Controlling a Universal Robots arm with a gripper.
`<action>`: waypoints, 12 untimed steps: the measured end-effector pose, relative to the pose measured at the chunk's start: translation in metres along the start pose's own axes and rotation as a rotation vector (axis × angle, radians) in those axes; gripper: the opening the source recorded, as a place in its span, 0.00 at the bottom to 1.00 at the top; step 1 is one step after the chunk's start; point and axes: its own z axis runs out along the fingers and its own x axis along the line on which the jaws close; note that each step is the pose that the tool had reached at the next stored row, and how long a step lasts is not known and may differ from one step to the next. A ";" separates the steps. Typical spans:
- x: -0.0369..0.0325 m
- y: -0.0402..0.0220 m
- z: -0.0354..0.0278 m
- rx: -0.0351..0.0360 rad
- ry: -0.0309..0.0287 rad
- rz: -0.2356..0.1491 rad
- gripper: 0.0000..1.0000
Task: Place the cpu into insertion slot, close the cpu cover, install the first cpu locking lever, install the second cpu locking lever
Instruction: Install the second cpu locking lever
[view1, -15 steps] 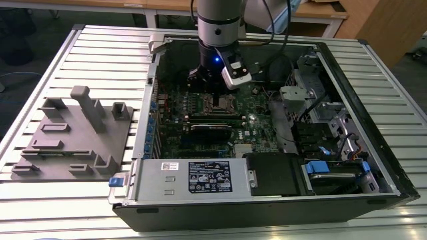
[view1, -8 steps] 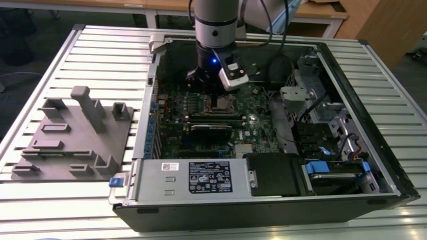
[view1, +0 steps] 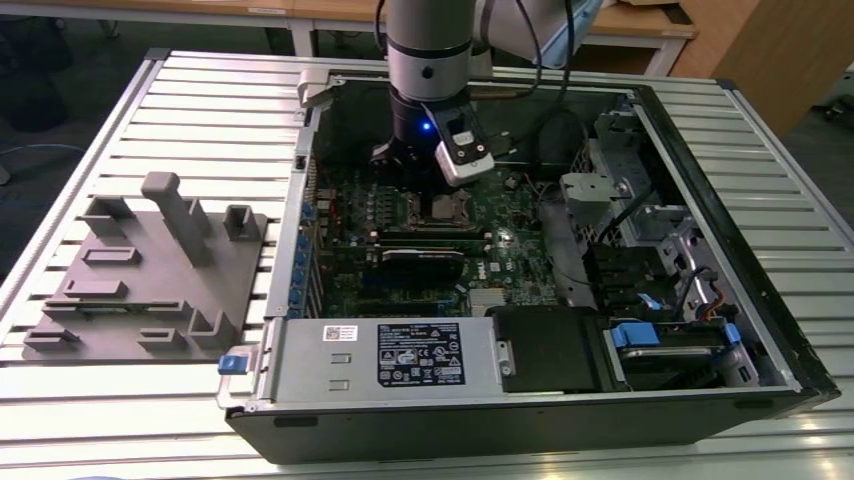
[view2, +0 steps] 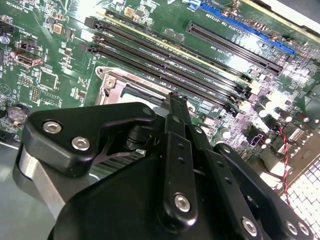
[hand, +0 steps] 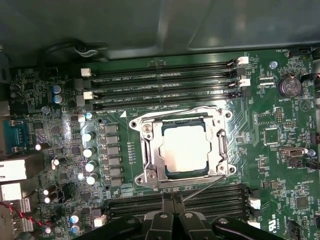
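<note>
With the gripper (hand: 173, 200) pinched together and empty beside the loose lever (hand: 202, 188), chip (hand: 185, 150) seated in its socket (hand: 165, 173) under the lowered frame (hand: 150, 150), press that lever down squarely and hook it sideways without scraping the board (hand: 280, 165).

Silver cpu (hand: 185, 148) seated in insertion slot (hand: 162, 172); cpu cover (hand: 150, 150) closed flat

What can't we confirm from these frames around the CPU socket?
- Gripper finger state: in the first wrist view the frame's edge cuts it off; in the second wrist view its own black linkage blocks the fingertips.
- Thin silver metal cpu cover over the pale silver-grey square cpu: whether it is fully latched is too fine to judge.
- Square insertion slot: in the second wrist view the gripper hides most of it.
</note>
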 end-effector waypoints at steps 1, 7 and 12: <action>0.0000 0.0000 0.0000 0.0001 0.0001 0.000 0.11; 0.0009 0.0002 0.0061 -0.0003 -0.0002 0.000 0.11; 0.0019 0.0001 0.0061 -0.0002 -0.0001 0.000 0.11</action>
